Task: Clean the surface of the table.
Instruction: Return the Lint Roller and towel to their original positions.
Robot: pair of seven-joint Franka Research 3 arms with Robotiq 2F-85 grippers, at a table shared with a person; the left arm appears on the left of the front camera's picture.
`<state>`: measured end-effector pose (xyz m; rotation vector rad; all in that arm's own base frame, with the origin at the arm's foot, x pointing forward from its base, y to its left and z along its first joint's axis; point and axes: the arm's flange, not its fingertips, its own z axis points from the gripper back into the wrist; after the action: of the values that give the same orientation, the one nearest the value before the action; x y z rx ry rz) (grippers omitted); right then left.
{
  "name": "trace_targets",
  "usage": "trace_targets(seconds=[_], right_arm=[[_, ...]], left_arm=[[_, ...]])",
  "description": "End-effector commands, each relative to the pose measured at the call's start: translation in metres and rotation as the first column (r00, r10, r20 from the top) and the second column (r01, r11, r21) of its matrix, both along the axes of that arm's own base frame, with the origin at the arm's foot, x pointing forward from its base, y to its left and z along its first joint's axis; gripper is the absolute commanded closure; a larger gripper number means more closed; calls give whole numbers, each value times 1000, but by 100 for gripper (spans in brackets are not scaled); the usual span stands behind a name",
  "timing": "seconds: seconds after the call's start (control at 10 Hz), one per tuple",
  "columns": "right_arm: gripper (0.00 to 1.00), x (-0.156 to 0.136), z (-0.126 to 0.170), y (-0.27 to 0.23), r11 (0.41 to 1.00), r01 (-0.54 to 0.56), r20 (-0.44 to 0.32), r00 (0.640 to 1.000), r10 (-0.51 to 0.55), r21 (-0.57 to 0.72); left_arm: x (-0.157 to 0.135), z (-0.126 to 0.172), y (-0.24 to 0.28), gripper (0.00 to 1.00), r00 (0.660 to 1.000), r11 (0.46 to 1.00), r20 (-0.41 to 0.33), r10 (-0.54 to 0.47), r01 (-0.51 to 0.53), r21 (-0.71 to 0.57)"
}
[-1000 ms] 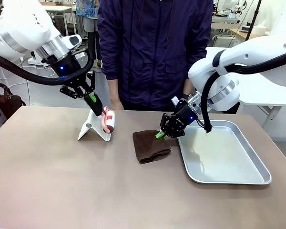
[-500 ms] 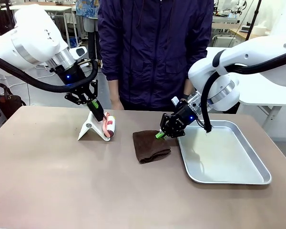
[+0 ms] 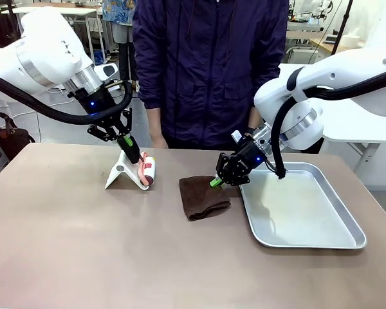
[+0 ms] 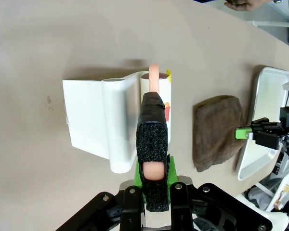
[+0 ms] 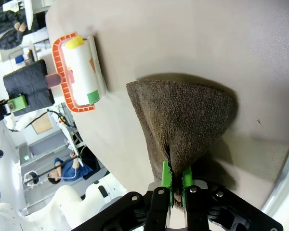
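Front view: the left gripper (image 3: pixel 130 152), upper left of centre, is clamped on the black handle of a lint roller (image 3: pixel 146 171). Since a second ago this arm has swung in and dropped slightly, so the roller head now sits lower against its white stand (image 3: pixel 119 172); over the last half second nothing moves. I judge the roller is being lifted from or seated in the stand, so no rolling has begun. The right gripper (image 3: pixel 215 181), centre right, pinches the corner of a brown cloth (image 3: pixel 202 198) and has not moved. The table (image 3: pixel 83 257) fills the lower frame, brown-tan and bare in front. A person (image 3: pixel 209 67) stands at the far edge.

Left wrist view: fingers (image 4: pixel 153 144) closed round the black handle, stand beside the roller at mid frame, cloth to the right.

Right wrist view: green pads (image 5: pixel 166 175) shut on the cloth's gathered corner, the rest fanned out on the table; roller at upper left.

Containers: the metal tray (image 3: pixel 309 239), right of the cloth and just beside it, holds nothing I can see.
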<state>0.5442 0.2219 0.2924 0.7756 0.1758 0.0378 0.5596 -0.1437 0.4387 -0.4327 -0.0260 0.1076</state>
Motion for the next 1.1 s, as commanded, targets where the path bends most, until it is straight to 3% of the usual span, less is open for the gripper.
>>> trace_targets(seconds=[0.0,0.2,0.3,0.4,0.5,0.6,0.7,0.8,1.0], right_arm=[[91,2,2,2,1000,13,11,1000,-13,9],[91,2,2,2,1000,13,11,1000,-13,9],[91,2,2,2,1000,13,11,1000,-13,9],[91,0,0,0,1000,0,0,1000,0,0],[65,0,0,-1,1000,-17,-24,1000,17,8],[38,0,0,-1,1000,-26,-29,999,26,8],[10,1,0,-1,1000,-28,-34,999,28,12],[0,1,1,-1,999,-31,-34,999,31,13],[0,1,1,0,999,-24,-28,999,25,24]], left_arm=[[2,-5,2,80,1000,999,-17,20,-19,42],[1,-6,2,80,1000,998,-19,24,-23,53],[1,-5,4,65,999,998,-17,29,-28,58],[1,-5,7,29,999,998,-18,36,-35,60],[1,-5,9,7,999,997,-19,41,-40,66],[1,-6,12,0,999,996,-18,49,-47,70],[1,-6,14,0,999,996,-19,51,-49,71],[-1,-5,16,0,998,996,-14,56,-55,67],[-3,-2,25,0,997,996,-10,72,-71,61]])
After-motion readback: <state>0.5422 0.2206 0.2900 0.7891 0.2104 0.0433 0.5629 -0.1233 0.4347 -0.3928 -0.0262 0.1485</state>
